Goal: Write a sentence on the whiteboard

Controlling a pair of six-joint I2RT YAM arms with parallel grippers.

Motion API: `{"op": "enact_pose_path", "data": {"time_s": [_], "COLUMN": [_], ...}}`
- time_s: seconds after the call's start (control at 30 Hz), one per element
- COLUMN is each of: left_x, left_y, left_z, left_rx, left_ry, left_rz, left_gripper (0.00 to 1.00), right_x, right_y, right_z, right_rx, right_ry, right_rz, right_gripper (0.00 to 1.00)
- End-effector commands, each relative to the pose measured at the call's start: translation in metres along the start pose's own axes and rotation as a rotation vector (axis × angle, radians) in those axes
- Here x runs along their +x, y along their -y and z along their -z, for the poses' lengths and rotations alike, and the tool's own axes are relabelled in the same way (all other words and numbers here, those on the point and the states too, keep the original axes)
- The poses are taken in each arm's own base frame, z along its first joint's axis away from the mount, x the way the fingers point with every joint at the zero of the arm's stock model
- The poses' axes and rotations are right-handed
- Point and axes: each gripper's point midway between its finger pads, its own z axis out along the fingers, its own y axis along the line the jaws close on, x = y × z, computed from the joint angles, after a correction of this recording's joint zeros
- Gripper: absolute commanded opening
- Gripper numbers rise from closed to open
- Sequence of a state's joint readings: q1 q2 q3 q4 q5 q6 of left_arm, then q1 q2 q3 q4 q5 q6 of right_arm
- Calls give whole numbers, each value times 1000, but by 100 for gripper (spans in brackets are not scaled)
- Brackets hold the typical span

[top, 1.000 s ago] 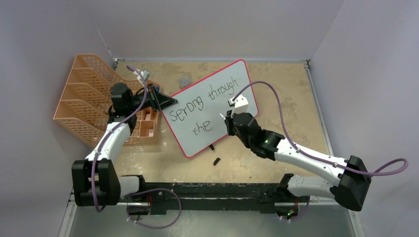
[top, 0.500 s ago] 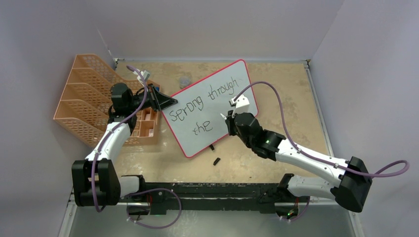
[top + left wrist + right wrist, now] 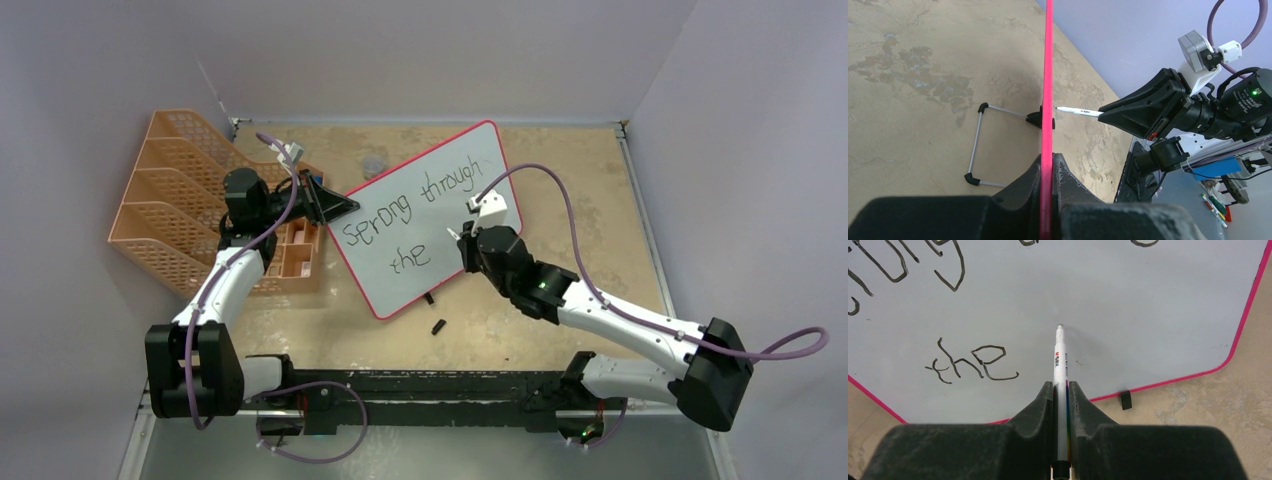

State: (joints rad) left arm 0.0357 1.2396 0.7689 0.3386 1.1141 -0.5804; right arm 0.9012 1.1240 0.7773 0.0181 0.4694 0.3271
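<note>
The whiteboard [image 3: 440, 190] stands tilted on the table with a red-pink frame. The sentence [image 3: 415, 195] on it reads "Serong through" with "the" [image 3: 408, 259] below; "the" also shows in the right wrist view [image 3: 973, 365]. My left gripper [image 3: 340, 208] is shut on the board's left edge, seen as a pink strip [image 3: 1048, 100] between its jaws. My right gripper [image 3: 462, 243] is shut on a white marker [image 3: 1060, 365]. The marker's tip [image 3: 1060, 327] is at the board's surface to the right of "the". The marker also shows in the left wrist view [image 3: 1078, 112].
An orange mesh file rack [image 3: 170, 200] stands at the back left behind my left arm. A small black piece [image 3: 437, 326] lies on the table in front of the board. The board's wire stand [image 3: 979, 145] rests behind it.
My right gripper has shifted slightly to the right with the marker. The left arm and the board have not moved.
</note>
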Motion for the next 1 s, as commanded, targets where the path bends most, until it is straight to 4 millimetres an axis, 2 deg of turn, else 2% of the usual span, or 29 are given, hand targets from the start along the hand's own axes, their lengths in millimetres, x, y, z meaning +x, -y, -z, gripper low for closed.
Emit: {"op": "enact_pose_path", "data": {"time_s": [0.0,0.97], "left_x": [6,6], "left_y": [11,12], "left_z": [-5,-5], "left_rx": [62,60], "left_ry": [-43,-42], "left_rz": [-34,-37], "left_gripper": [0,0], "right_x": [-15,-19], "right_y": [-3,3], "right_z": [1,1], "right_rx": [-26,-32], "right_ry": [56,71], "right_rz": [-19,-26], "right_gripper": [0,0]}}
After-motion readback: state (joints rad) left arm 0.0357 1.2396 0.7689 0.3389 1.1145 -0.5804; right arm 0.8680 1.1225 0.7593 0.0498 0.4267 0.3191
